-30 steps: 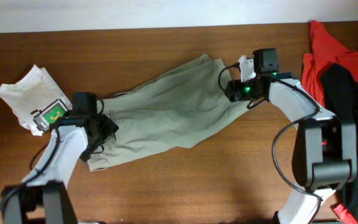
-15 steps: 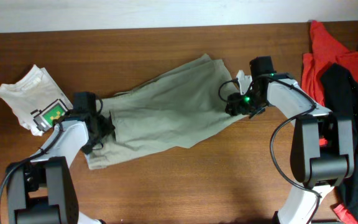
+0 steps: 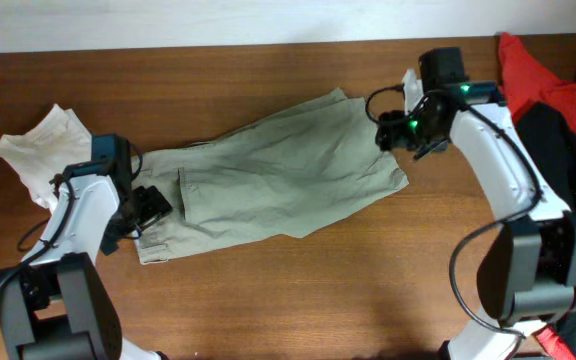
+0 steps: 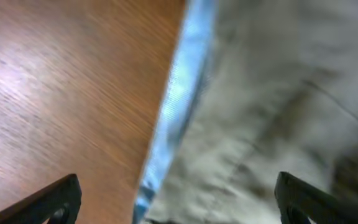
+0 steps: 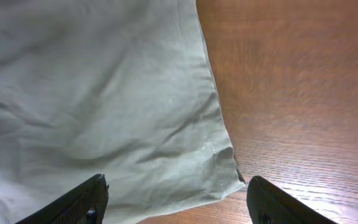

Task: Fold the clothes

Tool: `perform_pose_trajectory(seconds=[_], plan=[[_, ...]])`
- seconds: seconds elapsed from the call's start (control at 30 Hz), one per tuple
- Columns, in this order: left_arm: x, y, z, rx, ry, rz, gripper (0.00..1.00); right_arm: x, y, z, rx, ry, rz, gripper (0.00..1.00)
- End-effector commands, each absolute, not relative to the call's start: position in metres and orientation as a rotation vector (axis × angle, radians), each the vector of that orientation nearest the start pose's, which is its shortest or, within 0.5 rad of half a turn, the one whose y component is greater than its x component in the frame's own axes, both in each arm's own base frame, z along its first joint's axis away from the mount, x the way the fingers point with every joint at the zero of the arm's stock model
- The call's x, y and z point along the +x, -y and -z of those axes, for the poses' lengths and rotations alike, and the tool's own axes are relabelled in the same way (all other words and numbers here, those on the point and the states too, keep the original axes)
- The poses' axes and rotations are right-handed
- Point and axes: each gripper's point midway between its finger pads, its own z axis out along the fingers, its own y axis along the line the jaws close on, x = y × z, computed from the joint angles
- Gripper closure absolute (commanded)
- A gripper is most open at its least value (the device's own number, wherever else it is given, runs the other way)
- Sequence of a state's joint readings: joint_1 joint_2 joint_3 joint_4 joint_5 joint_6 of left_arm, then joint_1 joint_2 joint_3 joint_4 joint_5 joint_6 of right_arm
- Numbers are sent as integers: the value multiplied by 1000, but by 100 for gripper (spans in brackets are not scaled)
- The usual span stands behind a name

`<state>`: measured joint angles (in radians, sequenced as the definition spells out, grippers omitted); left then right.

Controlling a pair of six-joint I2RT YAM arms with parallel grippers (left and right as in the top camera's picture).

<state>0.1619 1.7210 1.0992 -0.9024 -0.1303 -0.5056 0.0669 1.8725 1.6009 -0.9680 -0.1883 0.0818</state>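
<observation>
Looking from overhead, we see the clothes (image 3: 278,175) spread flat and slantwise across the wooden surface (image 3: 368,290). A white tee (image 3: 38,160) lies near their left end and a red garment (image 3: 528,75) well apart on the right. Our left jaws sit at the left end, our right jaws just beside the right-hand edge. At the left wrist, the jaws stand spread over the clothes' (image 4: 272,124) edge. At the right wrist, they gape wide above a hem corner of the clothes (image 5: 104,93), pinching nothing.
</observation>
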Motion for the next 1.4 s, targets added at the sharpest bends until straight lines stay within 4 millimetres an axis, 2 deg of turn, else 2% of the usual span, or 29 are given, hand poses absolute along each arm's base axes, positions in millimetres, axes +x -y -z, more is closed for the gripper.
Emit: perform_pose_trajectory(seconds=[0.0, 0.1, 0.17, 0.2, 0.23, 0.27, 0.3, 0.4, 0.43, 0.47, 0.5, 0.53, 0.6, 0.67, 0.73, 0.83, 0.87, 0.93, 0.97, 1.0, 1.1, 1.13, 1.2, 1.23, 1.3, 1.37], plan=[[297, -77, -7, -1090, -2863, -182, 1, 421, -65, -129, -30, -2829, -320, 24], [307, -53, 26, -1060, -2906, 40, 1, 418, -65, -128, -29, -2843, -320, 24], [309, -35, 40, -1070, -2943, 195, 2, 415, -65, -127, -27, -2856, -320, 25], [309, -26, 46, -1077, -2959, 279, 6, 413, -65, -127, -28, -2862, -321, 26], [309, -21, 49, -1080, -2966, 318, 16, 412, -66, -127, -33, -2867, -322, 26], [313, -18, 50, -1033, -2968, 359, 31, 411, -69, -127, -71, -2866, -321, 29], [321, -15, 48, -966, -2952, 403, 36, 410, -74, -127, -110, -2863, -323, 30], [346, 0, 40, -825, -2875, 583, 38, 408, -89, -127, -208, -2858, -325, 34], [352, 6, 36, -803, -2851, 646, 48, 406, -95, -127, -246, -2855, -324, 37], [354, 8, 35, -795, -2840, 670, 61, 405, -100, -126, -284, -2852, -324, 39], [356, 10, 34, -788, -2831, 688, 95, 404, -102, -127, -298, -2851, -324, 41], [357, 10, 33, -786, -2827, 695, 100, 404, -106, -127, -309, -2850, -326, 41], [356, 12, 31, -758, -2835, 712, 100, 405, -109, -127, -320, -2842, -329, 42], [355, 17, 17, -693, -2843, 753, 100, 406, -112, -127, -329, -2835, -330, 43], [359, 17, -7, -641, -2826, 746, 100, 406, -112, -127, -330, -2835, -335, 47], [361, 16, -47, -608, -2772, 736, 100, 399, -125, -123, -365, -2843, -413, 50], [360, 14, -61, -603, -2751, 732, 100, 395, -132, -118, -380, -2857, -453, 53], [356, 11, -91, -593, -2705, 721, 100, 386, -152, -103, -428, -2883, -541, 71], [351, 11, -114, -575, -2670, 713, 100, 382, -168, -88, -483, -2892, -555, 83], [349, 11, -129, -559, -2643, 706, 100, 377, -181, -77, -531, -2900, -563, 87], [344, 4, -176, -529, -2541, 676, 100, 356, -218, -48, -673, -2929, -587, 89], [341, 2, -198, -517, -2498, 665, 100, 344, -243, -32, -770, -2924, -609, 88], [336, 3, -217, -498, -2468, 658, 100, 329, -274, -19, -873, -2901, -674, 88], [335, 3, -227, -485, -2447, 653, 100, 312, -301, -14, -958, -2878, -774, 88], [334, 5, -239, -464, -2417, 659, 100, 286, -342, -8, -1086, -2814, -894, 88], [332, 15, -245, -434, -2403, 730, 100, 271, -381, -11, -1159, -2717, -925, 88]])
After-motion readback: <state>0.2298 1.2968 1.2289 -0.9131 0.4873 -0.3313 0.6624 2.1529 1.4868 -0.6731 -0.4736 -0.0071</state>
